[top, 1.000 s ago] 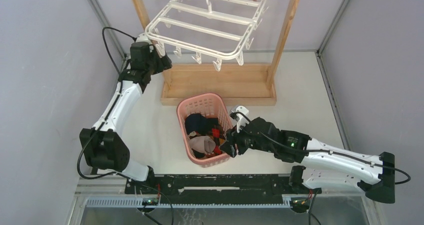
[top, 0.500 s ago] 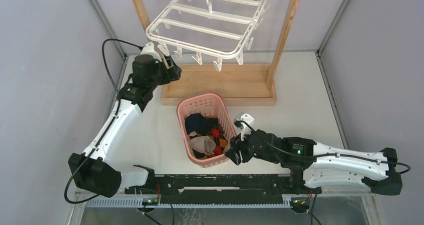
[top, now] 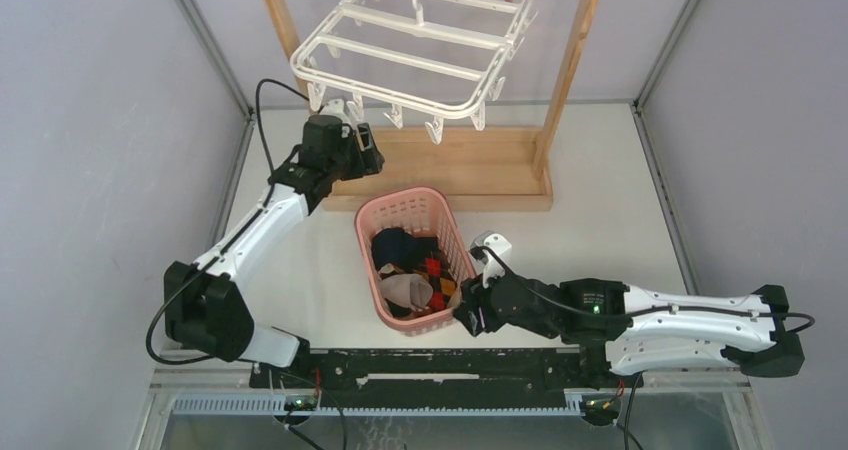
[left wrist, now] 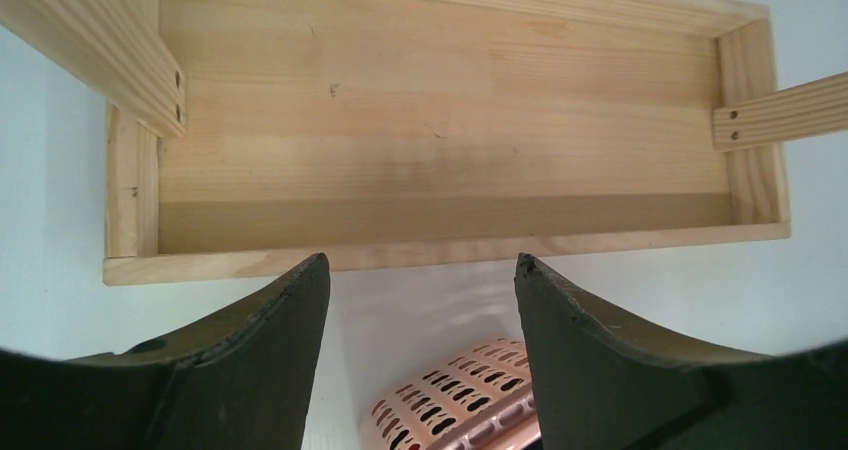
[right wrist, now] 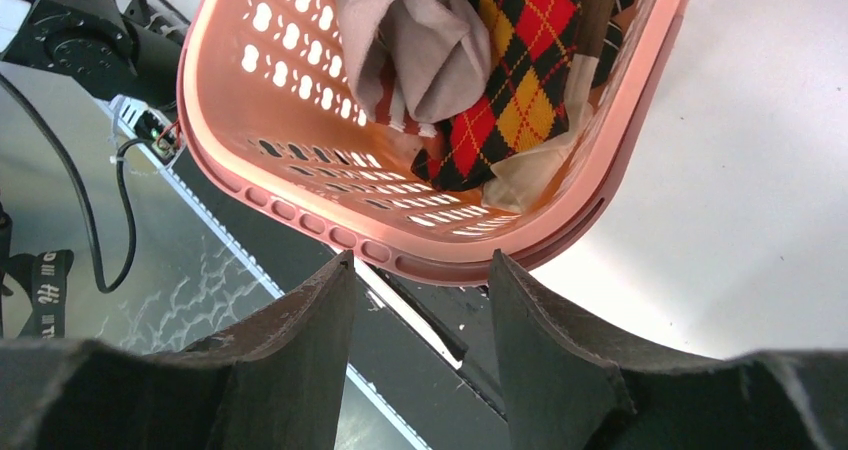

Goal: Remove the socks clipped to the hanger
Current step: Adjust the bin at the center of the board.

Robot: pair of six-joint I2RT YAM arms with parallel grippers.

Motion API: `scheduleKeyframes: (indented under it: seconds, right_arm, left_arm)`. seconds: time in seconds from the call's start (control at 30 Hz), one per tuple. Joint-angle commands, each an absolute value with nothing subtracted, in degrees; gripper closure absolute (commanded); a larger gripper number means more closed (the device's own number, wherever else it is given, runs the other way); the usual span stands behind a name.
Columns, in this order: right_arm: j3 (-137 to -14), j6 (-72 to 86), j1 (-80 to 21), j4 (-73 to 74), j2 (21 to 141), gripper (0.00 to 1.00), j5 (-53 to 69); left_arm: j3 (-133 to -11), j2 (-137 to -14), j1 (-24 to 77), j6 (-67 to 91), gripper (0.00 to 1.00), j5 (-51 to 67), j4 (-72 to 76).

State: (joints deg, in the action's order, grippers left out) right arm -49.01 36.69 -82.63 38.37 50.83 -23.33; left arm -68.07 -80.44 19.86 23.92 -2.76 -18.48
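Your right hand (right wrist: 420, 265), apart and empty, could shove the basket (right wrist: 330, 232) just ahead. Your left hand (left wrist: 420, 270), likewise apart, could knock the hanger (top: 405, 58) above.

We find bare counter (top: 600, 200) left and right of the pink basket (top: 400, 202), open to pass through. Beyond it the wooden rack (top: 440, 165) stands in the way with its base and two posts, and the clips (top: 435, 128) of the hanger (top: 400, 58) dangle between those posts.

A robot lab cell — grey panel walls (top: 90, 120), white table (top: 600, 190).
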Motion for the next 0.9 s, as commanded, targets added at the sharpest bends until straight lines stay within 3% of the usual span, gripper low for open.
scheduleKeyframes:
  seconds: [0.0, 0.57, 0.87]
  right_arm:
    - [-50.3, 38.9, -83.1, 42.3, 53.0, 0.41, -26.6]
    - [-51.5, 32.4, -70.5, 41.6, 53.6, 0.42, -26.5]
    - [-55.3, 27.1, -68.2, 39.5, 60.5, 0.55, -25.1]
  left_arm:
    - [-69.0, -82.7, 20.5, 23.0, 0.28, -1.6, -15.3]
    - [-62.8, -78.1, 21.7, 22.6, 0.3, -1.6, -15.0]
    - [-60.1, -75.6, 21.8, 22.7, 0.31, -1.5, -14.9]
